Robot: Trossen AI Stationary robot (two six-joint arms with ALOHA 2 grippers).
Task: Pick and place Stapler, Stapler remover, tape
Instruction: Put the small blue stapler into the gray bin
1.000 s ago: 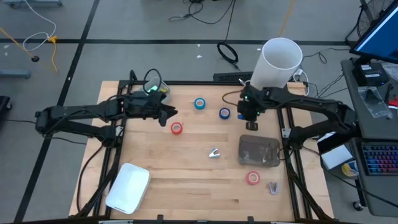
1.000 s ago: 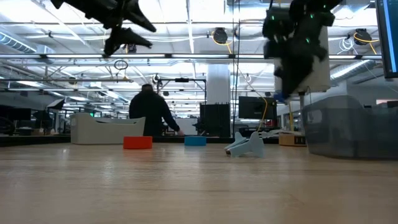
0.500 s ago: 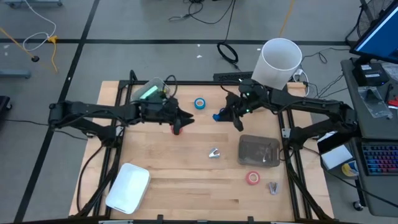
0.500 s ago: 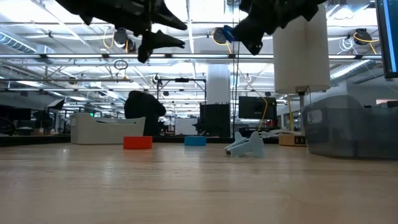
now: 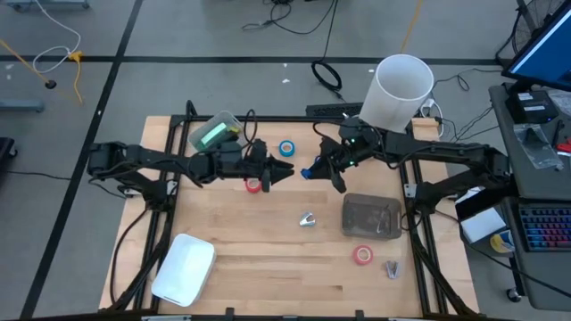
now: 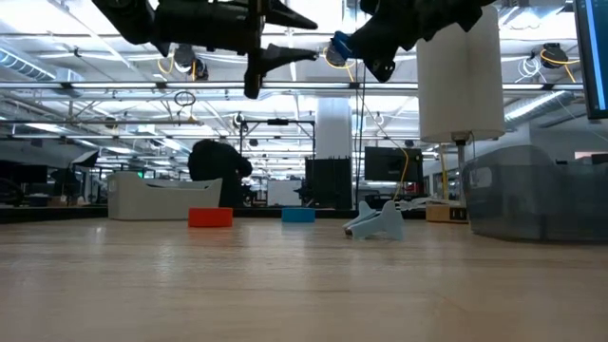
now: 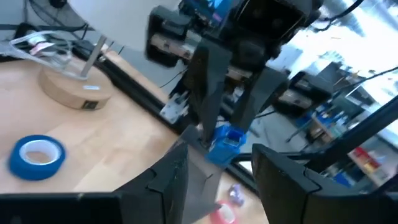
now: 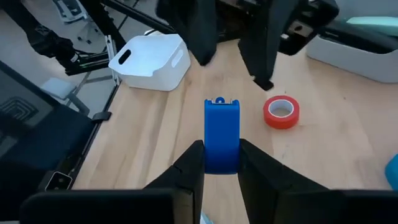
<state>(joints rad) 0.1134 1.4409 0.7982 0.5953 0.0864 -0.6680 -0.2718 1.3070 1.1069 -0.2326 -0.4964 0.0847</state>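
My right gripper (image 5: 314, 169) is shut on a small blue stapler (image 8: 221, 134), high above the middle of the table's far half. My left gripper (image 5: 287, 171) is open and level, facing it from the table's left. Its fingertips (image 8: 200, 43) stand just beyond the stapler's free end without touching it. The silver stapler remover (image 5: 308, 219) lies on the board near the middle. A blue tape (image 5: 285, 149) lies flat at the far side, a red tape (image 5: 253, 185) lies partly under my left arm, and another red tape (image 5: 361, 255) lies at the near right. My right gripper pinches the stapler's two long sides at its rear end (image 8: 221, 167) between its two fingers. The fingers come from the table's right, slanting slightly down, and lie along the stapler. The stapler's free end (image 7: 225, 138) sticks out toward my left gripper, lifted well clear of the table.
A clear grey container (image 5: 370, 217) stands at the right, a white bin (image 5: 183, 267) at the near left, and a tall white cylinder (image 5: 400, 89) beyond the far right corner. A small metal thing (image 5: 391, 267) lies by the near red tape. A person (image 6: 218, 173) stands far behind the table.
My right gripper has risen and swung from pointing down to pointing at the table's left, carrying the stapler toward my left gripper. My left gripper has gone toward the table's right and tipped level, staying open.
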